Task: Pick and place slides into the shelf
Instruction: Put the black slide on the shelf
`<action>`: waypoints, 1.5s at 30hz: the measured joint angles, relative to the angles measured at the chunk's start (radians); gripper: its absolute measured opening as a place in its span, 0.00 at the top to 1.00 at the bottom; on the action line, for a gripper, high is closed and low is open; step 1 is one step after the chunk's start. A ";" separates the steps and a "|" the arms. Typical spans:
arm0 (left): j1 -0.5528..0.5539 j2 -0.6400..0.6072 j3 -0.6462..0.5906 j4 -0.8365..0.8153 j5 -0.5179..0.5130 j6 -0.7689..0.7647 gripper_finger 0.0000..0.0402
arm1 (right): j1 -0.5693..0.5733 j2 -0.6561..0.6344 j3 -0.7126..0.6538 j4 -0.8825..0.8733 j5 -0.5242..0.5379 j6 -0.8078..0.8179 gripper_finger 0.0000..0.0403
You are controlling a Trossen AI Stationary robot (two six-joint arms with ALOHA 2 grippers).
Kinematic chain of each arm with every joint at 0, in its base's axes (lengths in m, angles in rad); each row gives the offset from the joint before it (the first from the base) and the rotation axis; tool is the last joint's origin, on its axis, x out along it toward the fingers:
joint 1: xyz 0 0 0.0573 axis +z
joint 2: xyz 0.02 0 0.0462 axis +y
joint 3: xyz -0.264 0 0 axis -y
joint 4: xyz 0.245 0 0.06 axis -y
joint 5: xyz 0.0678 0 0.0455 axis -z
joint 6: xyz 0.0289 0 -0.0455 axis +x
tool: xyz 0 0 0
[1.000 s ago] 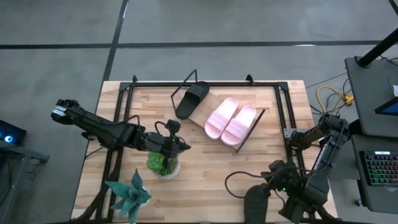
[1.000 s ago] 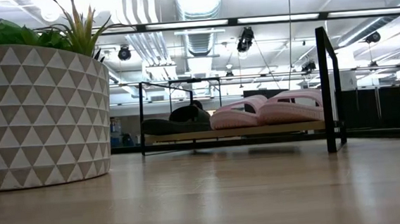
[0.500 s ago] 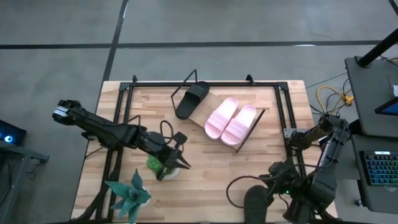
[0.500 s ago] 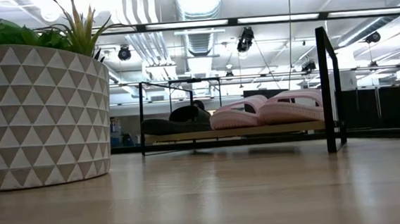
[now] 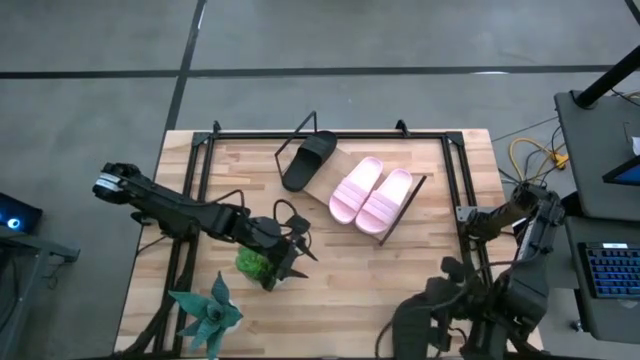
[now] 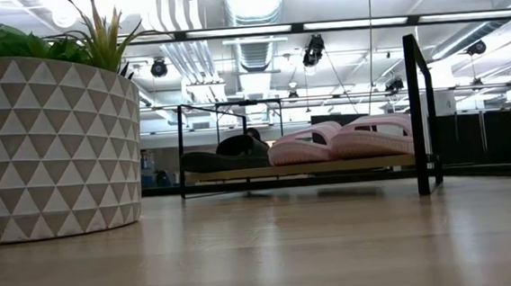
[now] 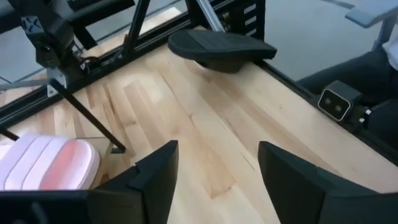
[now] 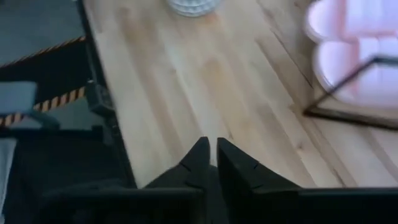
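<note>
- Your left gripper [image 5: 297, 258] sits over the middle of the table [image 5: 340, 270], above the patterned plant pot [image 5: 257, 265]. Its fingers [image 7: 155, 180] stand well apart with nothing between them; bare wood shows in the gap in the left wrist view.
- The shelf [image 5: 325, 190] lies on the far half of the table, beyond and to the right of your left gripper, well apart from it.
- On the shelf you have three slides: one black slide [image 5: 308, 159] at the left end and two pink slides [image 5: 371, 195] side by side to its right, touching each other.
- The fourth slide [image 5: 412, 325], black, is at the near right edge of the table, by your right arm. The left wrist view shows it [image 7: 221, 48] resting on the table edge, with open tabletop between it and the left fingers.
- Your right gripper [image 8: 208, 163] is at the near right, fingers almost together and gripping nothing. You cannot tell from the high view whether it touches the black slide beside it.
- A second plant [image 5: 205, 315] stands at the near left corner.
</note>
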 joint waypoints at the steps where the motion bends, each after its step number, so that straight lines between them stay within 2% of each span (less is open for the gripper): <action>1: 0.000 -0.003 0.000 -0.009 -0.001 0.000 0.48 | -0.009 -0.002 0.004 0.018 -0.014 -0.037 0.91; 6: 0.000 -0.041 0.001 -0.144 -0.002 -0.003 0.48 | -0.088 -0.035 0.001 0.138 -0.248 -0.190 0.74; 8: 0.000 -0.055 0.001 -0.184 -0.001 -0.003 0.47 | -0.124 -0.043 0.001 0.151 -0.292 -0.239 0.67; 13: -0.001 -0.095 0.000 -0.245 0.000 -0.004 0.47 | -0.215 -0.065 -0.001 0.094 -0.428 -0.302 0.51; 17: -0.001 -0.111 0.000 -0.258 0.000 -0.004 0.47 | -0.259 -0.066 -0.006 -0.018 -0.544 -0.317 0.45; 21: -0.001 -0.122 -0.001 -0.276 -0.001 -0.004 0.47 | -0.300 -0.083 -0.047 -0.045 -0.640 -0.414 0.42; 26: 0.000 -0.138 -0.006 -0.311 -0.001 -0.003 0.47 | -0.384 -0.158 -0.163 0.029 -0.754 -0.533 0.42; 37: 0.000 -0.178 -0.016 -0.333 -0.005 -0.004 0.47 | -0.500 -0.392 -0.571 0.349 -0.872 -0.642 0.42; 42: 0.000 -0.178 -0.016 -0.335 -0.021 -0.004 0.47 | -0.527 -0.424 -0.740 0.490 -0.976 -0.632 0.42; 45: 0.000 -0.178 -0.016 -0.335 -0.061 -0.004 0.47 | -0.541 -0.425 -0.787 0.589 -1.048 -0.631 0.42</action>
